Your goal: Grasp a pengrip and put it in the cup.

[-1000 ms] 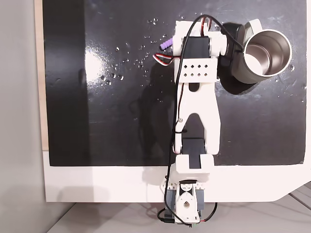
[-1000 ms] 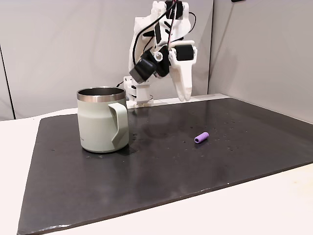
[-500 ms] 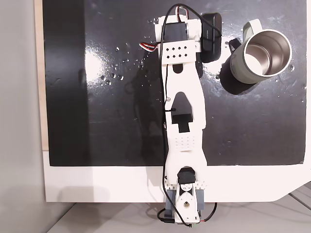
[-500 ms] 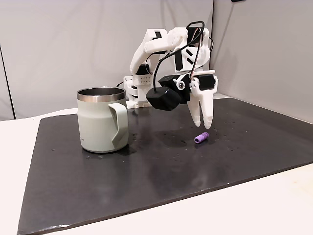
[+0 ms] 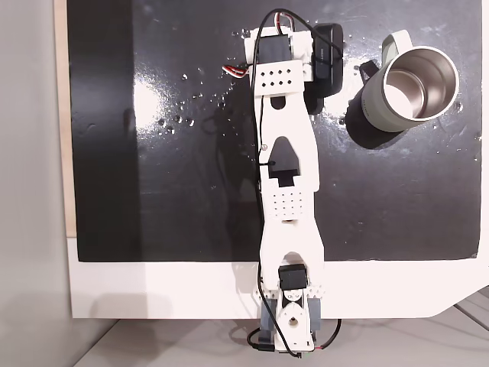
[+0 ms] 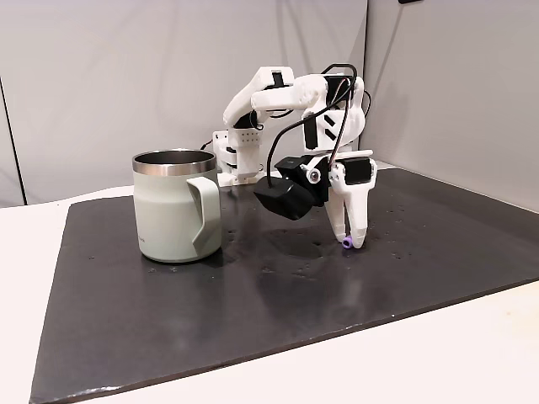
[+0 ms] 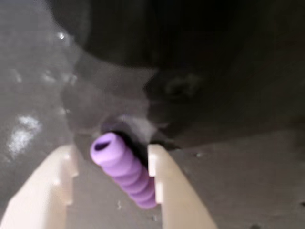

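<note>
The pengrip point(image 7: 127, 175), a small purple ridged tube, lies on the black mat point(image 6: 253, 303) between my two cream fingers point(image 7: 45, 195) in the wrist view. My gripper point(image 7: 110, 151) is open and straddles it: the right finger is almost against it, and a gap shows on the left. From the side, the gripper point(image 6: 349, 241) points down with its tips at the mat, and a bit of purple pengrip point(image 6: 346, 246) shows between them. The pale green cup point(image 6: 175, 210) stands upright well to the left. From above, the cup point(image 5: 419, 86) is right of the arm's wrist point(image 5: 281, 61), which covers the pengrip.
The white arm point(image 5: 289, 183) stretches from its base point(image 5: 289, 313) at the bottom edge across the mat's middle in the top-down view. Water droplets point(image 5: 187, 99) speckle the glossy mat. A grey wall point(image 6: 126, 76) stands behind the table.
The arm has reached out and lowered. The gripper dropped from above the pengrip until its fingertips reached the mat on both sides of it. The cup has not moved.
</note>
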Robot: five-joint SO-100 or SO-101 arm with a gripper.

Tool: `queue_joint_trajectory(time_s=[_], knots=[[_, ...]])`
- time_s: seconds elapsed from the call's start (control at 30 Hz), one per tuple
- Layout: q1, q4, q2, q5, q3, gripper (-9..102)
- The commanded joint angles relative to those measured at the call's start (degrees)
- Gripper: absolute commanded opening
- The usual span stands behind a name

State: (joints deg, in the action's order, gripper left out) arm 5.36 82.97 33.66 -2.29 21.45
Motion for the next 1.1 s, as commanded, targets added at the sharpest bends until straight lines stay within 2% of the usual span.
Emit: queue_joint_trajectory(time_s=[0.0, 0.1, 0.3, 0.63, 0.9, 1.07], knots=[[1.4, 0.0, -0.1, 0.7, -3.2, 9], [1.9, 0.2, 0.2, 0.8, -3.1, 0], [1.7, 0.9, 4.9, 0.7, -1.1, 0], [-0.4, 5.9, 25.8, 0.7, 5.7, 0], [-11.6, 12.9, 37.7, 1.3, 8.7, 0], [-20.8, 18.7, 40.8, 4.3, 4.0, 0]])
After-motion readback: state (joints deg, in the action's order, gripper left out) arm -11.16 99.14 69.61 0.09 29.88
